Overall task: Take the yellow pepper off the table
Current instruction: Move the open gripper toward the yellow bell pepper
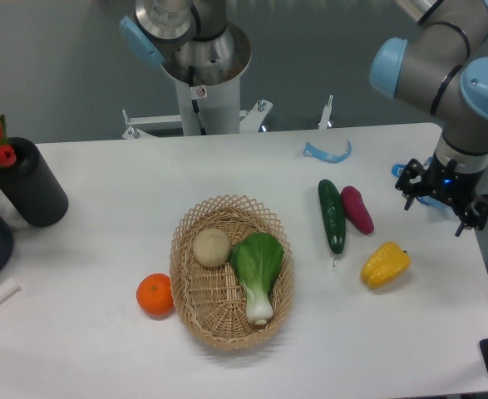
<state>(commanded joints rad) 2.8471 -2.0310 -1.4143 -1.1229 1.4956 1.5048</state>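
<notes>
The yellow pepper (385, 264) lies on its side on the white table (102, 349), towards the right edge. My gripper (435, 214) hangs behind the pepper and slightly to its right, above the table and apart from the pepper. It is open, and nothing shows between its dark fingers.
A green cucumber (332, 214) and a purple vegetable (357, 209) lie just left of the pepper. A wicker basket (195, 312) holds a beige ball (211, 247) and a bok choy (258, 268). An orange (155, 294) sits beside it. A black vase (27, 193) stands far left.
</notes>
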